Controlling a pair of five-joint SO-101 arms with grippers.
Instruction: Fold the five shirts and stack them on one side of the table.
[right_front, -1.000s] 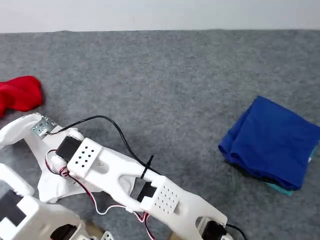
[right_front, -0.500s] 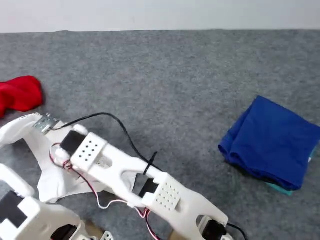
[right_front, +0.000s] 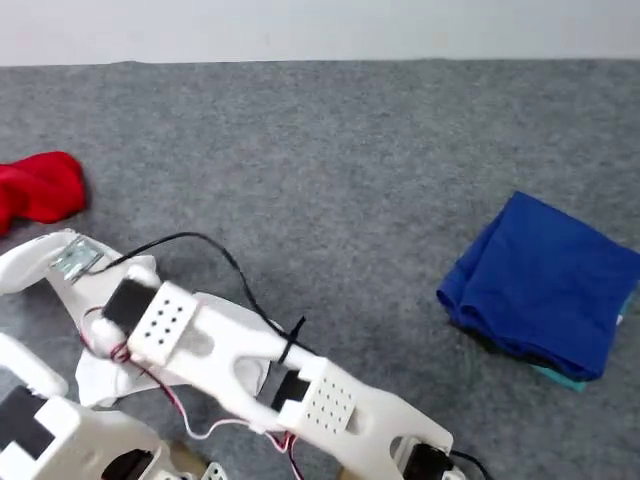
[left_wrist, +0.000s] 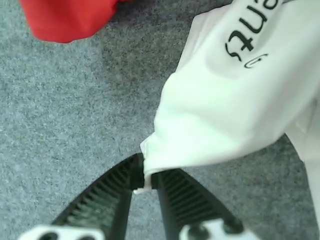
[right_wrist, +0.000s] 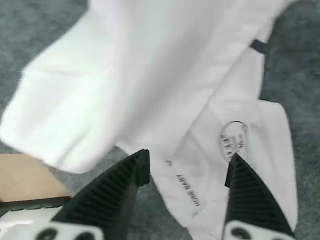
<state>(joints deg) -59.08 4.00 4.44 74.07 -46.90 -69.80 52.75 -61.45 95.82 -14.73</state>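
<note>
My left gripper (left_wrist: 143, 179) is shut on a folded corner of the white shirt (left_wrist: 240, 95), which spreads away from it over the grey felt. My right gripper (right_wrist: 187, 172) is open and hovers just above the same white shirt (right_wrist: 150, 75), with nothing between its fingers. In the high view my right arm crosses over the white shirt (right_front: 105, 375) at the front left and hides most of it. A crumpled red shirt (right_front: 40, 185) lies at the left edge, and its red cloth (left_wrist: 65, 17) is close to the held corner. A folded blue shirt (right_front: 545, 285) tops a stack at the right.
A teal shirt (right_front: 560, 375) peeks out under the blue one. A long white arm (right_front: 250, 360) with a black cable (right_front: 225, 262) runs diagonally across the front left. A tan surface (right_wrist: 25, 175) shows at the felt's near edge. Bare grey felt (right_front: 330, 160) covers the middle and back.
The long arm's forearm rose slightly towards the back, then dropped towards the front left, and the white cloth under it shifted a little. The red shirt and blue stack stayed put.
</note>
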